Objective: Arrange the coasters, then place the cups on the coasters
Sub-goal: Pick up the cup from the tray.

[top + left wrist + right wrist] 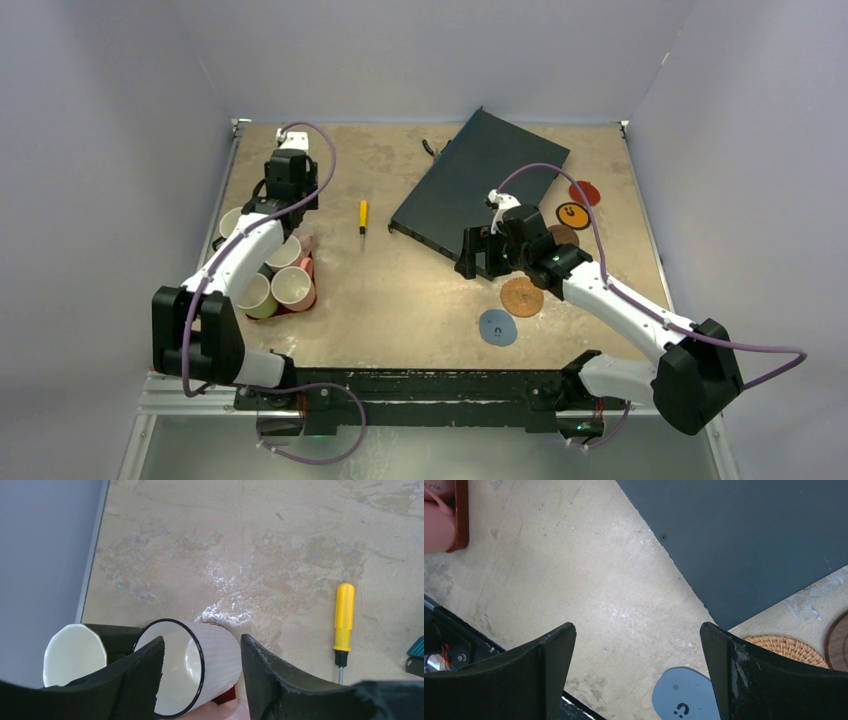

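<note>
The white ribbed cup (215, 655) is at the left edge of the surface (250, 555), beside a cream cup (75, 650). I judge it stiff, glazed, slippery and breakable, so the rim wall is the best hold. My left claw (202, 639) stands around it, but I cannot tell whether it presses.

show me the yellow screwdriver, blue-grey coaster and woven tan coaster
yellow-handled screwdriver (344, 616): left wrist view, mid handle
blue-grey round coaster (497, 327): top view, centre
woven tan round coaster (521, 296): top view, centre
</note>
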Tool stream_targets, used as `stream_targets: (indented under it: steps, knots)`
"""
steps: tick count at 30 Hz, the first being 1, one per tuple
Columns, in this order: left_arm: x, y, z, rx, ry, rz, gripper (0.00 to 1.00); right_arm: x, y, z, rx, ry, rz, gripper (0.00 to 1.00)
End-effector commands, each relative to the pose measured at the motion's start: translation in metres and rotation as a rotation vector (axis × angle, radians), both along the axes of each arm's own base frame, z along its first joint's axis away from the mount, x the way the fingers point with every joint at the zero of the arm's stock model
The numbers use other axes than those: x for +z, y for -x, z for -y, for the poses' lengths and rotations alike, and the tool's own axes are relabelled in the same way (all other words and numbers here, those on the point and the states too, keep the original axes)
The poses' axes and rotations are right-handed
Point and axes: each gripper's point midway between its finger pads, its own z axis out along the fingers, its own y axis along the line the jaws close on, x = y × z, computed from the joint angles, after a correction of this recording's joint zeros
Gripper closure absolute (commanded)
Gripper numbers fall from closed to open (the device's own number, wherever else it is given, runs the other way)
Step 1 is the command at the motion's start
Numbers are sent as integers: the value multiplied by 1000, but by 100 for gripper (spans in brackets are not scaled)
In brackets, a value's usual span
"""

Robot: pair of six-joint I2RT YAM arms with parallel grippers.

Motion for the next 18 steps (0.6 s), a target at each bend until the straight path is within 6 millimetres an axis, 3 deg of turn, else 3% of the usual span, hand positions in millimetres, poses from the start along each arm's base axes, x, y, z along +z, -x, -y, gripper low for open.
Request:
stream_targets:
  steps: [1,11,18]
  knots:
    - [11,8,-10,25,35,36,43,9,1,0,8,-22,18,2]
    - [-28,5,-24,73,83,-77,43,5,3,-2,23,-27,11,2]
    - [-47,10,-5,-4,157,-146,51,2,4,0,14,-22,7,2]
